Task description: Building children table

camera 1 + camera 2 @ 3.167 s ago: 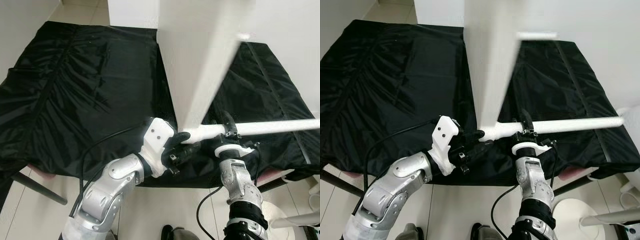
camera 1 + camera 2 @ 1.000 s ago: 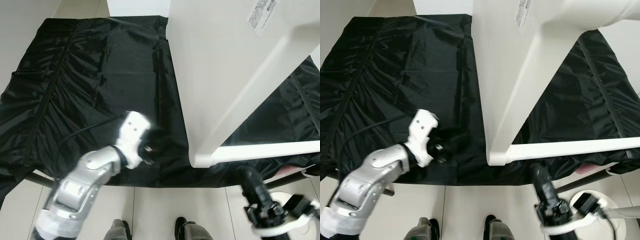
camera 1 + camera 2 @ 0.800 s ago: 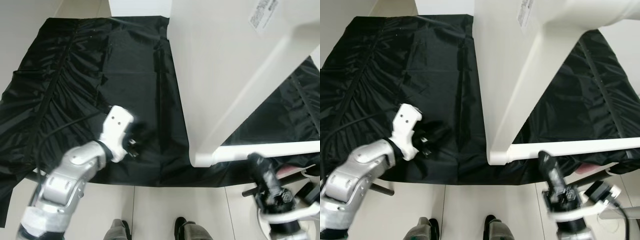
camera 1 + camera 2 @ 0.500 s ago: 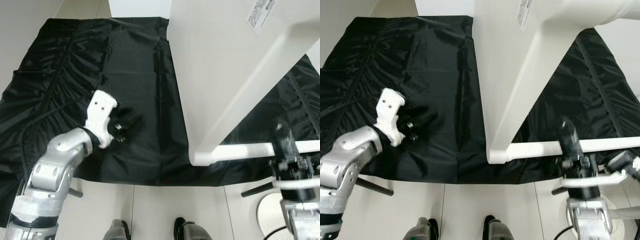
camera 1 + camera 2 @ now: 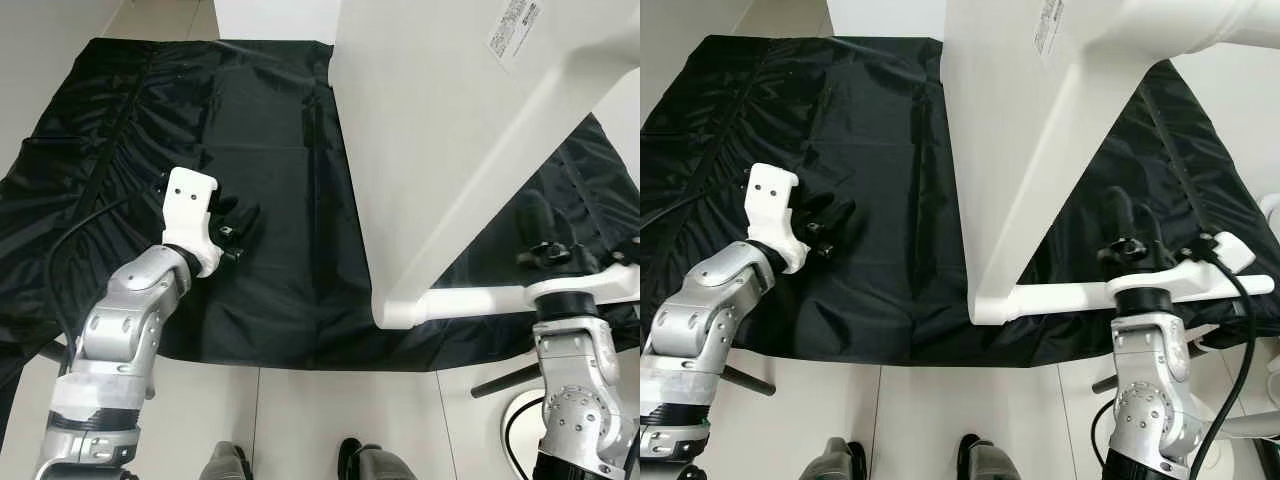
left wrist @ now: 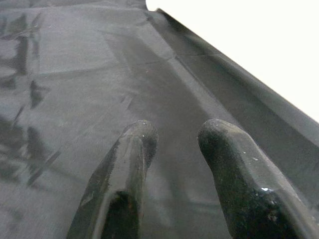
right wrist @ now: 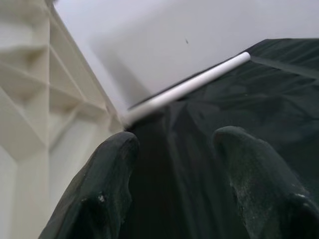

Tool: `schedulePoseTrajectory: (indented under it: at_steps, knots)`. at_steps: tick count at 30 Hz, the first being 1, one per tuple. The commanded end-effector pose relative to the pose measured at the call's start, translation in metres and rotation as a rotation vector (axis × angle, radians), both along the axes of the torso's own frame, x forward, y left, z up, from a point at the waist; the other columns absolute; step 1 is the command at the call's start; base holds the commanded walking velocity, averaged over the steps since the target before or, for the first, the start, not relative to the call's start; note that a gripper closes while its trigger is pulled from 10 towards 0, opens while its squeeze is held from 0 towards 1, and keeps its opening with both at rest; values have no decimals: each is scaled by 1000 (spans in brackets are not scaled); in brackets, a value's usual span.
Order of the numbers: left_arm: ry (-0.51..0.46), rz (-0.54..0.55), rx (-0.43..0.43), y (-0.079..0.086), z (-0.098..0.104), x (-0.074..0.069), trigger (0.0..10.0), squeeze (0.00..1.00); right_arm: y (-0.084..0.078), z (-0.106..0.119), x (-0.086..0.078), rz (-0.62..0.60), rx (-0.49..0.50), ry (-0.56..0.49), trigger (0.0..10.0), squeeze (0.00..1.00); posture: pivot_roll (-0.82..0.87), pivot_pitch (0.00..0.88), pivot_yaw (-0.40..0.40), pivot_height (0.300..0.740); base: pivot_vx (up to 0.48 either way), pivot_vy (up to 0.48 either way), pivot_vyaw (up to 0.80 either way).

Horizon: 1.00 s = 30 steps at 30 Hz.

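Observation:
The white children's table (image 5: 430, 130) stands tipped on its side on the black cloth (image 5: 250, 120). One white leg (image 5: 1070, 297) lies level along the cloth's front edge, and another leg (image 5: 1200, 25) juts out at the top right. My left gripper (image 5: 235, 222) hovers low over the cloth well to the left of the table, open and holding nothing; its wrist view has both fingers (image 6: 129, 164) over bare cloth. My right gripper (image 5: 1127, 215) is open just behind the level leg, pointing at the ribbed underside (image 7: 30, 89) and a far leg (image 7: 194, 84).
The cloth's front edge (image 5: 300, 360) drops to the pale tiled floor (image 5: 300, 420). A dark bar (image 5: 505, 380) sticks out below the edge at the right, near a white round thing (image 5: 522, 432). Open cloth lies left of the table.
Both grippers were at the table's level leg and have let go of it. The left one swung left across the cloth. The right one drew back over the edge, then rose behind the leg.

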State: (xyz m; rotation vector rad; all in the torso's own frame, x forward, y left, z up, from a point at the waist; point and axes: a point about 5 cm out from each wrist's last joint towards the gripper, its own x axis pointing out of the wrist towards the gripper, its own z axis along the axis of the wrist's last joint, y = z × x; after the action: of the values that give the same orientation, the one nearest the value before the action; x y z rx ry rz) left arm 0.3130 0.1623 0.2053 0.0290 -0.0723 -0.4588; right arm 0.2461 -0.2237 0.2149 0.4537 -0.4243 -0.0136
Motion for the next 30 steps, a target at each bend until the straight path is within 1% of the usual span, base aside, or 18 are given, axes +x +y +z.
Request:
schedulePoseTrajectory:
  at_steps: [1, 2, 3, 6, 7, 9, 11, 14, 15, 16, 17, 18, 20, 23, 25, 26, 29, 30]
  knots:
    - [-15, -40, -17, 4, -1, -8, 10000, 0, -1, -6, -3, -64, -83, 42, 10000, 0, 33, 171, -45, 740, 0, 0, 0]
    - [-15, -40, -17, 4, -1, -8, 10000, 0, -1, -6, -3, -64, -83, 42, 10000, 0, 33, 171, -45, 740, 0, 0, 0]
    - [-21, -6, -29, 7, -1, -8, 10000, 0, -2, -8, -3, -106, -127, 64, 10000, 0, 33, 171, -45, 740, 0, 0, 0]
    - [-22, 1, -33, 7, -1, -8, 10000, 0, -2, -9, -3, -114, -137, 67, 10000, 0, 33, 171, -45, 740, 0, 0, 0]
    - [-10, 112, -100, 8, -4, -6, 10000, 0, 1, -18, 2, -197, -172, 125, 10000, 0, 49, 162, -60, 740, 0, 0, 0]
    - [2, 144, -125, 7, -6, -5, 10000, 0, 3, -21, 4, -220, -189, 144, 10000, 0, 49, 162, -60, 740, 0, 0, 0]
    - [-25, 205, -119, 6, -8, -6, 10000, 0, 7, -25, 7, -259, -231, 156, 10000, 0, 52, 156, -64, 740, 0, 0, 0]
    - [-32, 297, -152, 3, -14, -9, 10000, 0, 19, -35, 9, -242, -219, 164, 10000, 0, 66, 148, -70, 740, 0, 0, 0]
    - [-32, 297, -152, 3, -14, -9, 10000, 0, 19, -35, 9, -242, -219, 164, 10000, 0, 66, 148, -70, 740, 0, 0, 0]
    - [-47, 371, -152, 5, -20, -13, 10000, 0, 22, -43, 6, -263, -245, 176, 10000, 0, 69, 144, -66, 740, 0, 0, 0]
    - [-47, 371, -152, 5, -20, -13, 10000, 0, 22, -43, 6, -263, -245, 176, 10000, 0, 69, 144, -66, 740, 0, 0, 0]
    - [-62, 406, -114, 6, -24, -16, 10000, 0, 23, -47, 5, -268, -257, 185, 10000, 0, 69, 141, -64, 740, 0, 0, 0]
    - [-48, 465, -119, 9, -33, -19, 10000, 0, 28, -56, 5, -245, -270, 200, 10000, 0, 68, 125, -54, 740, 0, 0, 0]
    - [-45, 478, -122, 10, -36, -20, 10000, 0, 31, -58, 6, -246, -290, 201, 10000, 0, 66, 114, -44, 740, 0, 0, 0]
    - [-80, 472, -96, 8, -37, -20, 10000, 0, 35, -60, 9, -244, -315, 198, 10000, 0, 65, 109, -41, 740, 0, 0, 0]
    - [-93, 469, -104, 9, -35, -18, 10000, 0, 33, -61, 12, -261, -324, 205, 10000, 0, 67, 91, -19, 740, 0, 0, 0]
    - [-93, 466, -120, 10, -32, -14, 10000, 0, 31, -60, 16, -287, -340, 204, 10000, 0, 64, 85, -5, 740, 0, 0, 0]
    - [-96, 463, -128, 11, -29, -10, 10000, 0, 28, -59, 20, -302, -349, 203, 10000, 0, 58, 81, 10, 740, 0, 0, 0]
